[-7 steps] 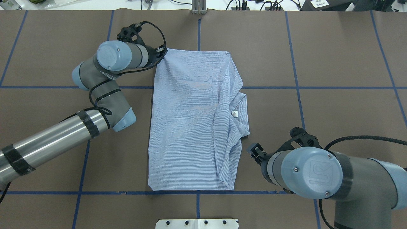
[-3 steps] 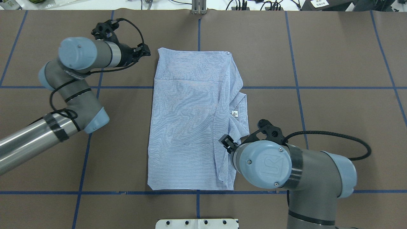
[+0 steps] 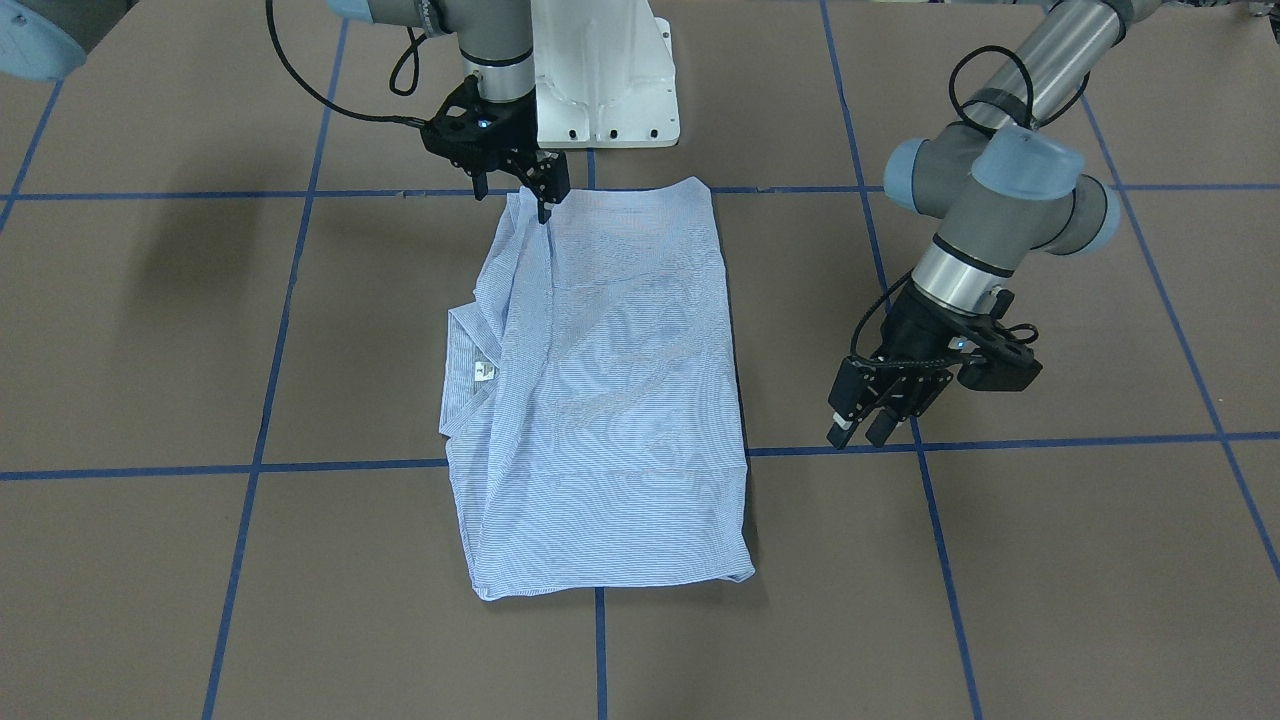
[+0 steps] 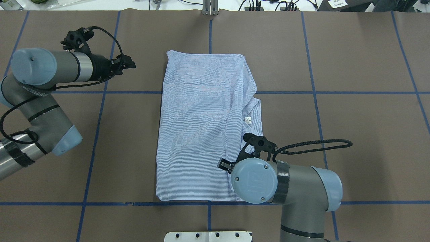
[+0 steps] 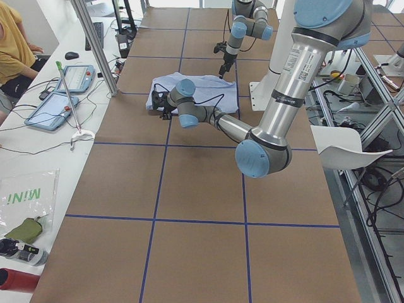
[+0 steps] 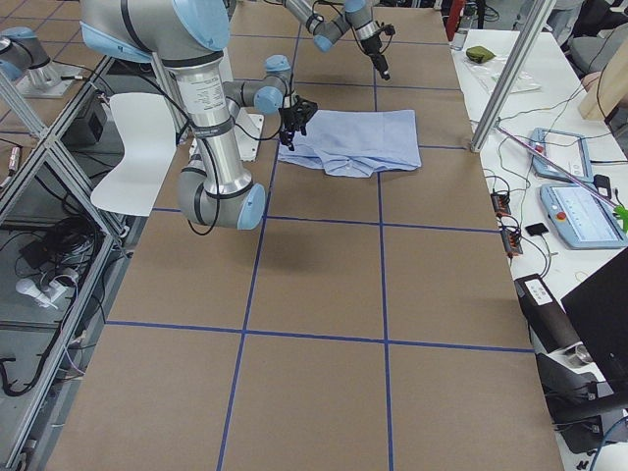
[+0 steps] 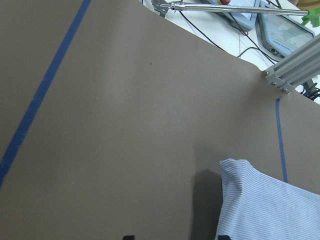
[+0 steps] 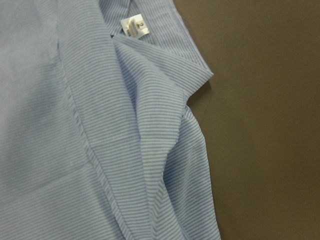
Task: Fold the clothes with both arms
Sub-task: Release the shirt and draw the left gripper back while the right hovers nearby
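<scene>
The light blue-and-white striped shirt (image 4: 198,134) lies folded into a tall rectangle on the brown table, also in the front view (image 3: 610,400). Its collar and white neck label (image 4: 248,120) stick out on its right side; the label shows in the right wrist view (image 8: 134,27). My left gripper (image 4: 130,64) is open and empty over bare table, left of the shirt's far left corner, and shows in the front view (image 3: 862,428). My right gripper (image 4: 224,164) hangs over the shirt's near right part, low over the cloth (image 3: 522,197), and looks open.
The white pedestal base (image 3: 600,70) stands at the robot's side of the table. Blue tape lines (image 4: 312,92) divide the brown surface. A metal post (image 4: 210,8) stands at the far edge. A side bench with tablets (image 5: 57,95) and an operator (image 5: 12,50) lies beyond the far side.
My left gripper has drawn back to the left, away from the shirt's far left corner. My right arm has swung left, from beside the shirt to over its near right part.
</scene>
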